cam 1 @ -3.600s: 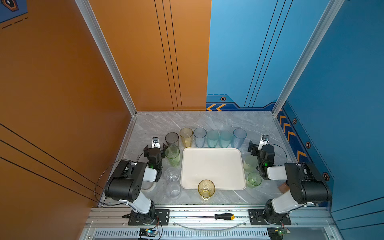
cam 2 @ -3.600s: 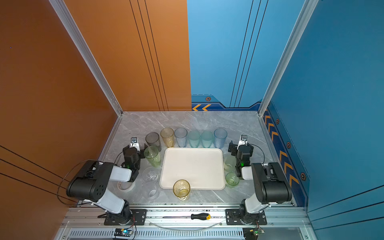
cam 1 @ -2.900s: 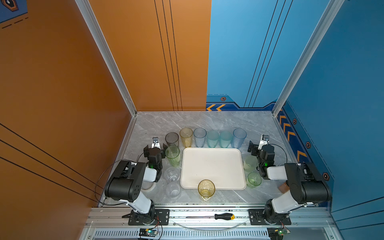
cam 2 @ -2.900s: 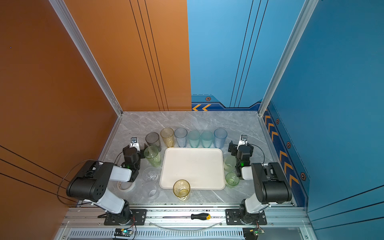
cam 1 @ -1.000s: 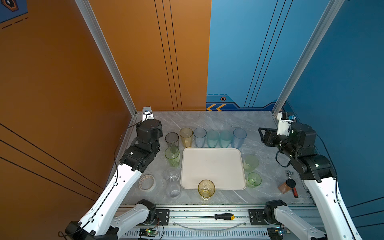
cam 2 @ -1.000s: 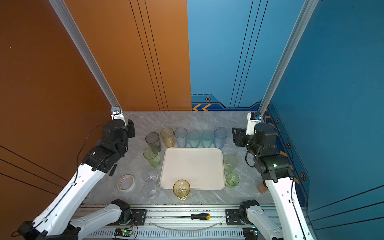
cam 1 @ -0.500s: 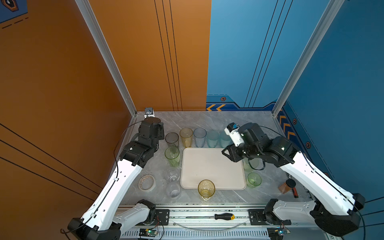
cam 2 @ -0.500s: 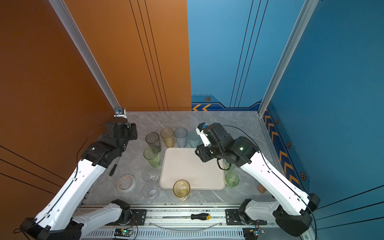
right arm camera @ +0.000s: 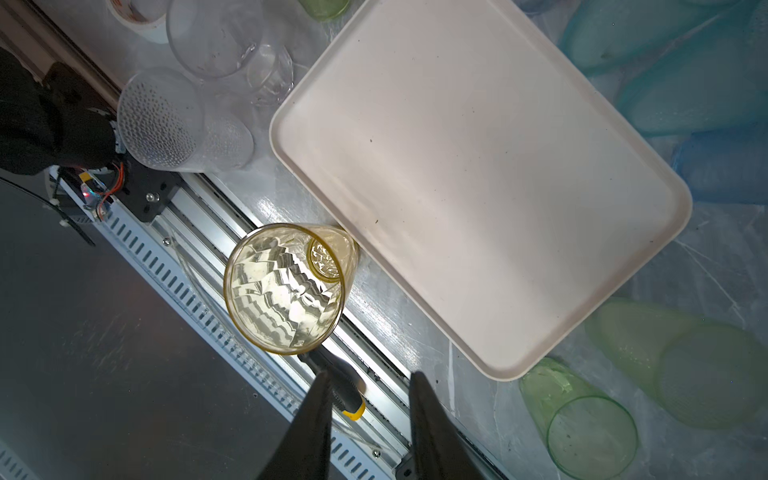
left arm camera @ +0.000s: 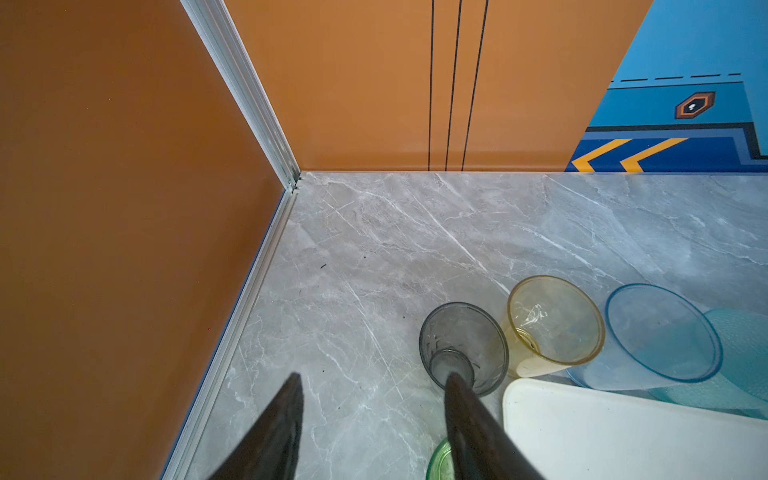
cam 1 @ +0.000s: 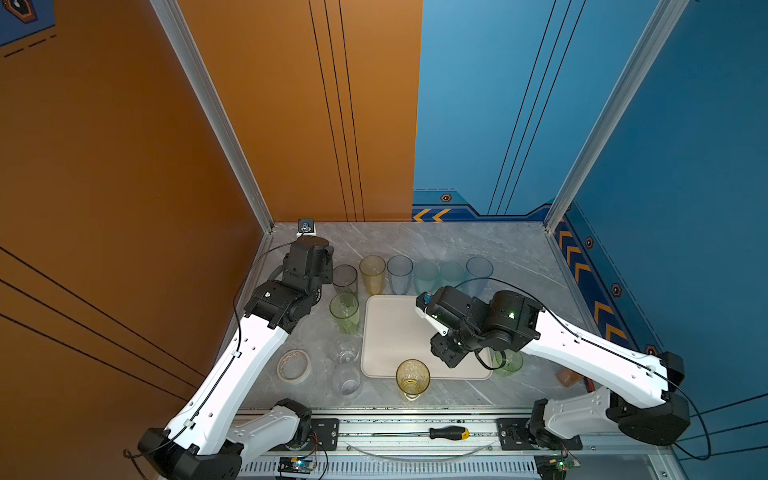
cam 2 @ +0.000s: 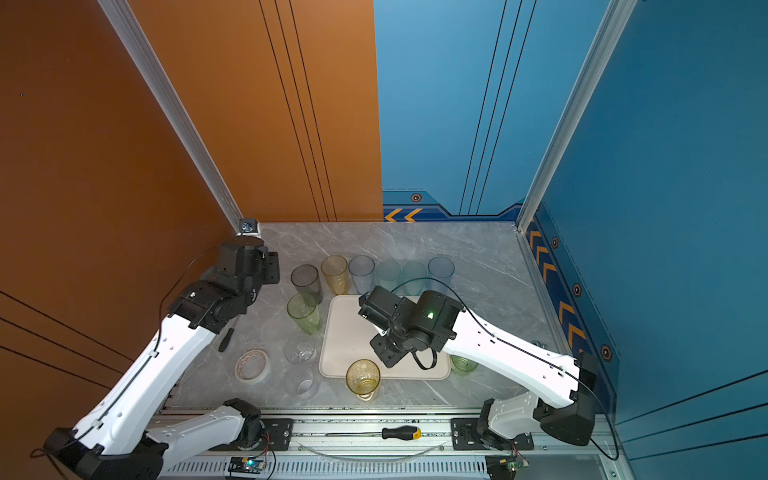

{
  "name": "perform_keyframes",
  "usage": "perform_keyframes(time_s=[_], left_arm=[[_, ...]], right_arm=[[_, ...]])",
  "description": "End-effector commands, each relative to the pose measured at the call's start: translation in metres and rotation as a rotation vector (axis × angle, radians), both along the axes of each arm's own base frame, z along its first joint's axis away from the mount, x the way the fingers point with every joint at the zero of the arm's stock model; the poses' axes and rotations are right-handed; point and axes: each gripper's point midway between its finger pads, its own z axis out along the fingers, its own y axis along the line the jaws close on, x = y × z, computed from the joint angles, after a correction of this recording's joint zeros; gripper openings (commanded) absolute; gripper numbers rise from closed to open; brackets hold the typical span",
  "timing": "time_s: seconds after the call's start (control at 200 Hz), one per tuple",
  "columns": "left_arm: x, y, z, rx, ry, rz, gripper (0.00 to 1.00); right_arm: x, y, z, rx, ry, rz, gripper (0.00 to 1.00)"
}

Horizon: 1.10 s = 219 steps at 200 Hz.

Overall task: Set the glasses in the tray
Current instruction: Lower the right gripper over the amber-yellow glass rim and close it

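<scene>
Nothing is done yet. The big cream-white tray with round corners (cam 1: 395, 324) sits in the middle of the grey marble table, and it has no glass in it.

All the see-through cups I can see stand around it. A row stands along the far edge: a smoky grey cup (cam 1: 345, 279), a tall yellow cup (cam 1: 372, 270), a pale blue cup (cam 1: 400, 272), two teal cups (cam 1: 426, 274) and another blue cup (cam 1: 479, 268). On one side are a tall green cup (cam 1: 344, 309) and two clear cups (cam 1: 345, 351). A short green cup (cam 1: 508, 362) is on the other side. A yellow wavy cup (cam 1: 412, 376) stands against the near edge.

The right gripper (right arm camera: 370, 376) hangs over the near part of the tray, close to the yellow wavy cup, with its two fingers apart and nothing between them. I think it wants that cup first. The left gripper (left arm camera: 374, 378) is beside the smoky grey cup, fingers half open and empty.

So every cup is left to move.

I can read no words or brand names anywhere. The blue wall (cam 1: 540, 124) only has orange arrow marks (cam 1: 432, 215) and little six-sided badges.
</scene>
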Motion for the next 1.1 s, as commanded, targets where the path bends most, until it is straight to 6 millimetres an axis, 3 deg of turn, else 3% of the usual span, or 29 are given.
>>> perform_keyframes(time_s=[0.0, 0.275, 0.551, 1.092], left_arm=[[-0.002, -0.004, 0.008, -0.005, -0.006, -0.019, 0.55], [-0.002, -0.007, 0.003, 0.004, 0.008, -0.028, 0.55], [0.001, -0.007, 0.002, 0.021, 0.016, -0.027, 0.55], [0.004, -0.007, -0.007, 0.036, 0.04, -0.028, 0.55]], right_arm=[[-0.006, -0.006, -0.022, -0.098, 0.028, -0.018, 0.3], [-0.012, 0.01, -0.042, -0.115, 0.067, 0.01, 0.28], [-0.017, 0.024, -0.049, -0.094, 0.113, 0.031, 0.27], [-0.016, 0.03, -0.067, -0.147, 0.139, 0.056, 0.24]])
